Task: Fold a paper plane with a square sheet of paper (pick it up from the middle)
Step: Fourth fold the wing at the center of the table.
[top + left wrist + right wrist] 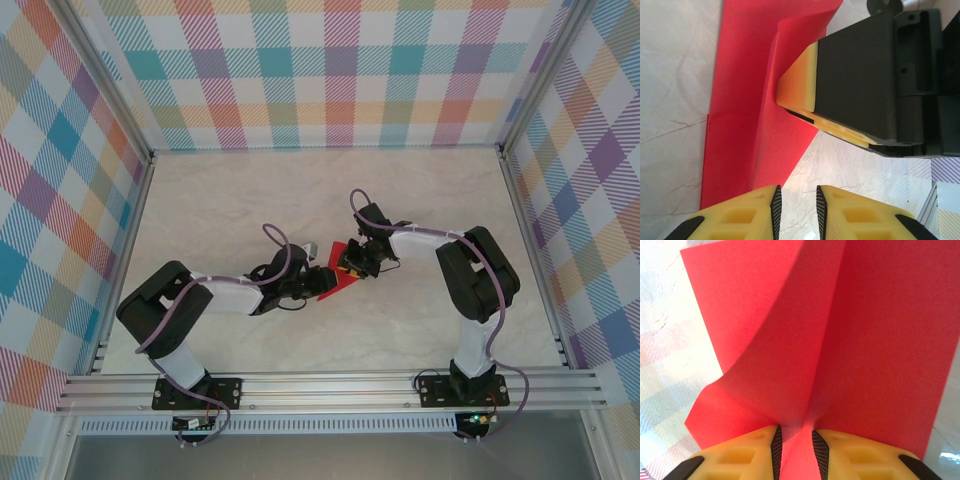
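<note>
The square sheet of paper is bright red and creased, and it lies mid-table between the two arms. In the right wrist view the sheet rises as a fold, and my right gripper is part open around that raised crease. My right gripper stands over the sheet's far end. In the left wrist view the sheet runs up the left side, with the right gripper's yellow finger pressed into its fold. My left gripper is open at the sheet's near corner, with bare marble between its pads. It sits at the paper's left edge.
The marble table is ringed by checked walls. Aluminium rails run along the left side, the right side and the front edge, by the arm bases.
</note>
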You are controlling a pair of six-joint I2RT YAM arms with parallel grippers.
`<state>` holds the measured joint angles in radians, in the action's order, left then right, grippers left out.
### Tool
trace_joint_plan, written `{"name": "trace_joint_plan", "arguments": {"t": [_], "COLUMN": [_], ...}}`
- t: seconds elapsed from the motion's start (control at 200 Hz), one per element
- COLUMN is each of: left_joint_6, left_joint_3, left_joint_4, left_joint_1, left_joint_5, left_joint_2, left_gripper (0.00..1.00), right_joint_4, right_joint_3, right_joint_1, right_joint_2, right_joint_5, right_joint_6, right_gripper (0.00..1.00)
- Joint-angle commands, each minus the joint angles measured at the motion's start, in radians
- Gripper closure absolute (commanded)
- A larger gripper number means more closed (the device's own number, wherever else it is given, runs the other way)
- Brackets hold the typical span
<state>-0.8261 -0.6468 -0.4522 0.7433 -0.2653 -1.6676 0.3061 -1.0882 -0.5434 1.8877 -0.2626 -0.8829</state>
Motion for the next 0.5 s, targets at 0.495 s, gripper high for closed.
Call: {"name": "trace_joint_plan", "arguments": {"t": [0.495], "left_joint_6": [0.009], "left_joint_3": [-0.043], "left_joint_4": [0.138], "left_joint_1": [0.005], "left_joint_5": [0.098], "left_joint_2": [0.001], "left_gripper": [0.76], "right_joint_4": [0.163], "right_joint_3": [0.069], "right_joint_1": [0.017], "right_joint_2": [0.085], "right_joint_5": [0.212], "right_joint_6": [-0.011], "right_gripper": [0.71]}}
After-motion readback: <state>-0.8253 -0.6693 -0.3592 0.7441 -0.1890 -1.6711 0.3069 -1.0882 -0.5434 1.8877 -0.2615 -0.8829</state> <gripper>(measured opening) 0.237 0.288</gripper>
